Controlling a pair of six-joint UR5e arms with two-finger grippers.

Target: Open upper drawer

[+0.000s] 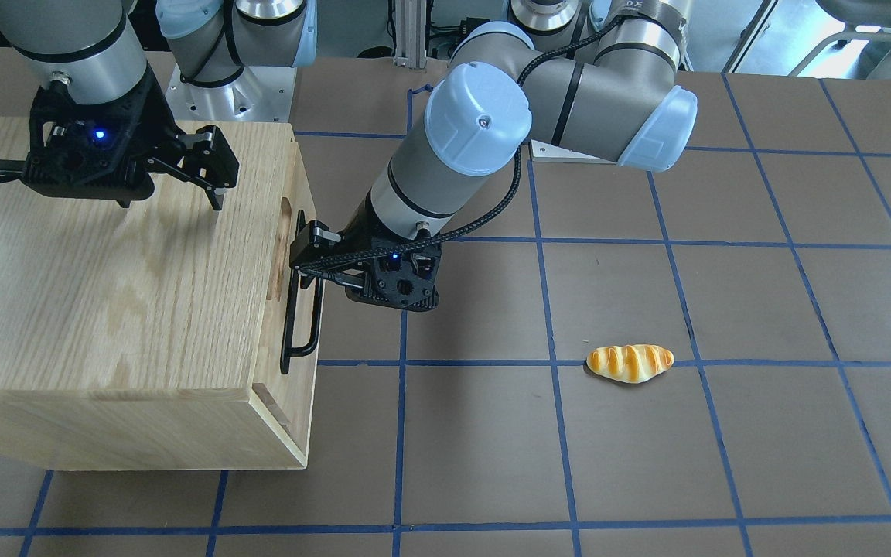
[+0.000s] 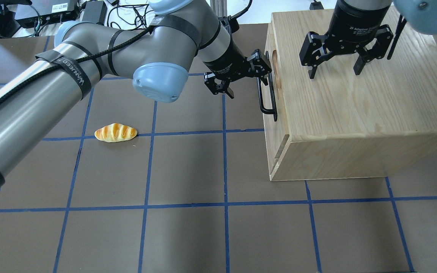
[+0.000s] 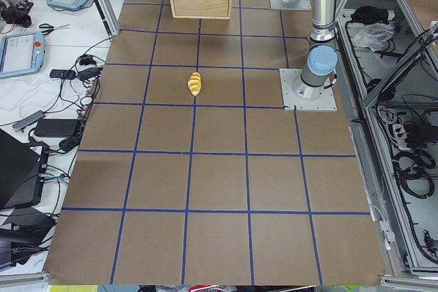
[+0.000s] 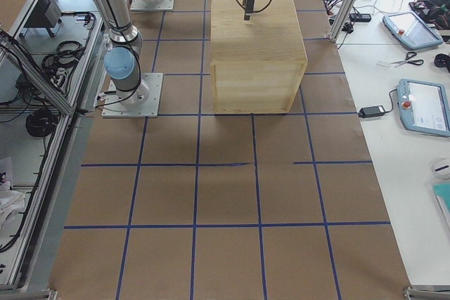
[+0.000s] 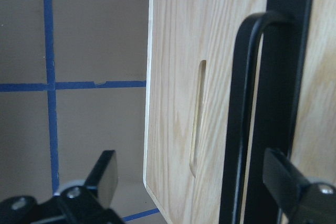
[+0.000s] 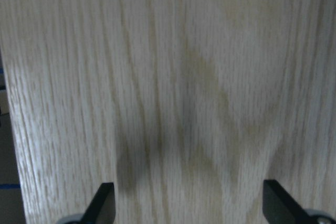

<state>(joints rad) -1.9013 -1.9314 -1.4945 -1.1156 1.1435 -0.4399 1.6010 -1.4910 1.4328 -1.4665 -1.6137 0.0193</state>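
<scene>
Two grippers are at the cabinet (image 2: 355, 113). Directly ahead of the left gripper (image 2: 249, 83) is the drawer (image 1: 300, 182), its front flush with the cabinet. The left gripper's jaws are spread wide. The left wrist view shows how they sit. The handle (image 5: 241, 129) runs between the fingers (image 5: 105, 174), close to the one at that view's right and well off the other, unclamped. The notch (image 5: 198, 119) lies in the wider gap. The overhead view shows part of the left arm reaching sideways to the drawer front. The right gripper (image 2: 334, 72) hangs over the cabinet top, jaws apart and fingertips pointing down. Its own camera gives only wood grain between them, and I cannot tell whether they touch it. The front-facing and overhead views add a roll (image 1: 629, 363), well apart from the left gripper, on its side away from the cabinet.
</scene>
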